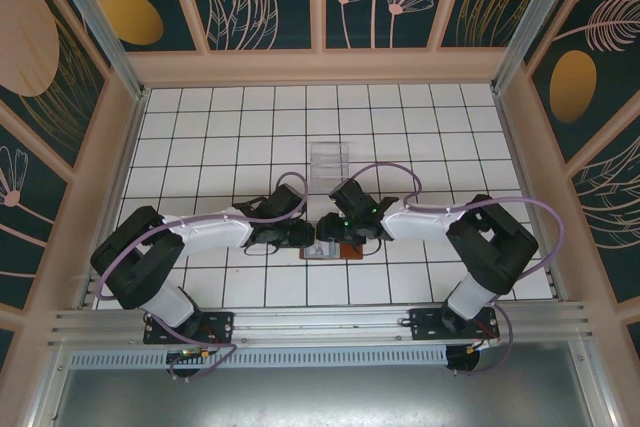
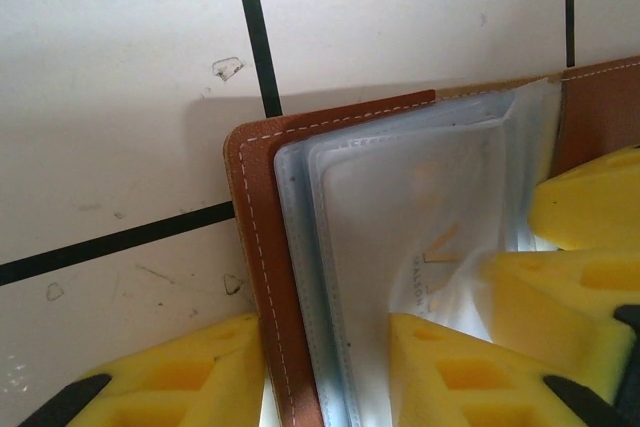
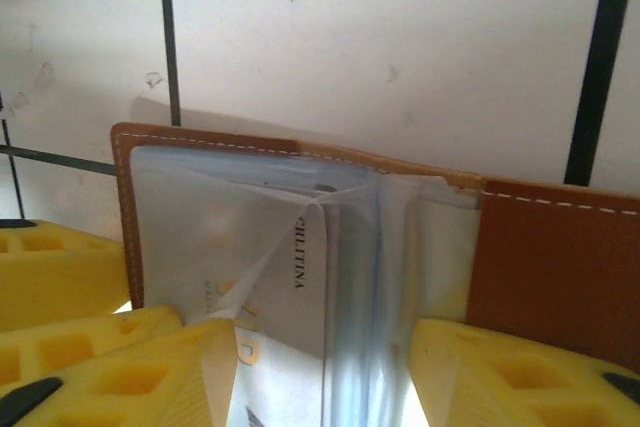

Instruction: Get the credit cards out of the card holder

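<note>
The card holder (image 1: 341, 251) lies open on the white tiles between both arms, brown leather outside with clear sleeves inside. My left gripper (image 1: 314, 241) is part open astride the card holder's left flap (image 2: 262, 247): one yellow finger (image 2: 170, 377) sits outside the stitched edge, the other (image 2: 470, 367) on the sleeves. A pale credit card (image 2: 420, 207) with a gold mark shows through the plastic. My right gripper (image 3: 325, 382) stands open astride the sleeves, with a printed credit card (image 3: 295, 287) between its fingers. The holder's right flap (image 3: 550, 257) lies beside it.
A clear plastic tray (image 1: 330, 159) stands about two tiles behind the holder. Wooden walls (image 1: 120, 147) close in the tiled floor on the left, right and back. The right gripper's yellow fingers (image 2: 590, 207) reach into the left wrist view at the right edge.
</note>
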